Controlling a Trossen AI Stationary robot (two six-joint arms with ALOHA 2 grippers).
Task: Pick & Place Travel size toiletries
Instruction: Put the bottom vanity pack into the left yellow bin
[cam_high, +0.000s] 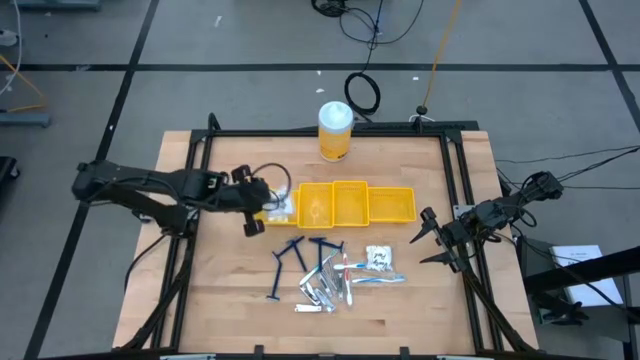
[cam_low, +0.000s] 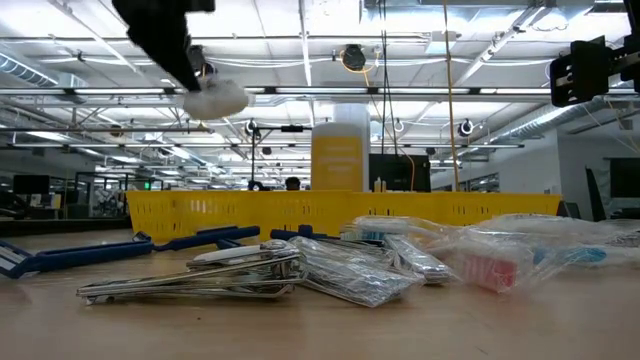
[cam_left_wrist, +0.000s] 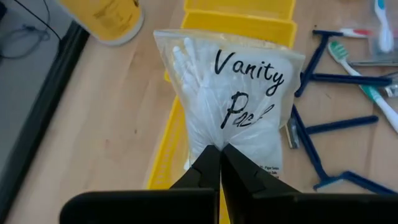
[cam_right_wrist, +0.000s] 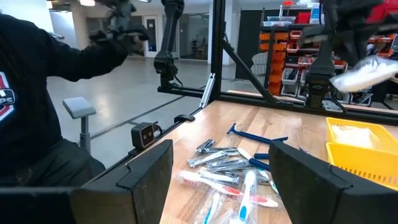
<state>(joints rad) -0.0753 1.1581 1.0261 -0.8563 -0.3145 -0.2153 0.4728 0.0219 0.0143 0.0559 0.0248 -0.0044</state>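
Note:
My left gripper is shut on a white puffy packet lettered "Vanity Pack". It holds the packet in the air over the left end of the yellow bin row. In the low view the packet hangs high above the bins. The other toiletries lie in a pile on the table: dark blue razors, toothbrushes, silvery sachets and a small packet. My right gripper waits open at the table's right edge, holding nothing. My left gripper pinches the packet by its near edge between the two fingers. It comes from the table's left, slanting downward. The packet is lifted clear, reaches forward past the fingertips and sags below them over the leftmost bin.
A tall yellow canister with a white lid stands behind the bins near the far edge. Something white lies in the end bin. A person in dark clothing is beside the table. Bare wood shows at the near left.

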